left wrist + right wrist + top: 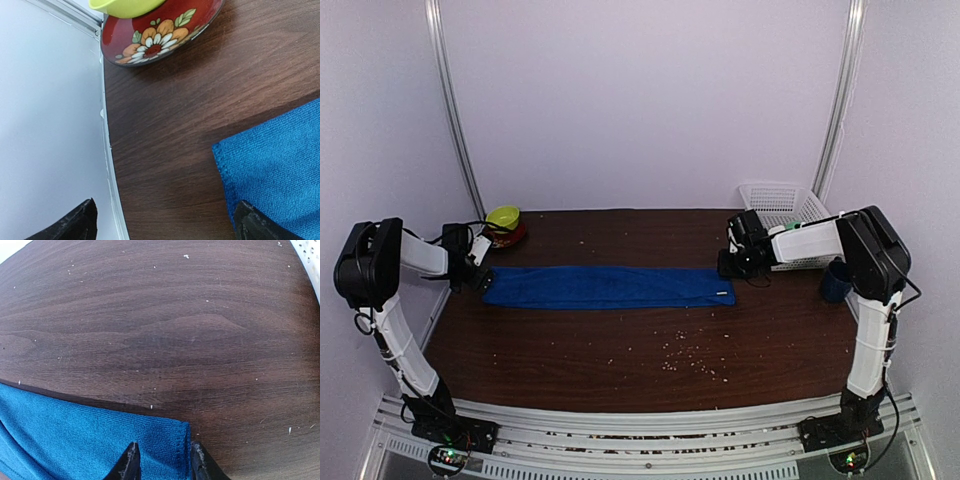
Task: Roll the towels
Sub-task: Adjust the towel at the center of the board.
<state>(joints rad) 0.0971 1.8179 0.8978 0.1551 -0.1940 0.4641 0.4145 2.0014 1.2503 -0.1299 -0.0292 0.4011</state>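
Royal blue towel point(608, 287) lies flat, full length; left jaws spread wide, right jaws straddle its corner, perhaps pinching.

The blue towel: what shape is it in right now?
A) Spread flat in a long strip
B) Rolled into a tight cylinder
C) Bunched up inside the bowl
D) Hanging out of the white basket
A: the blue towel lies unrolled and flat as one long strip across the table, with no rolled part showing at either end.
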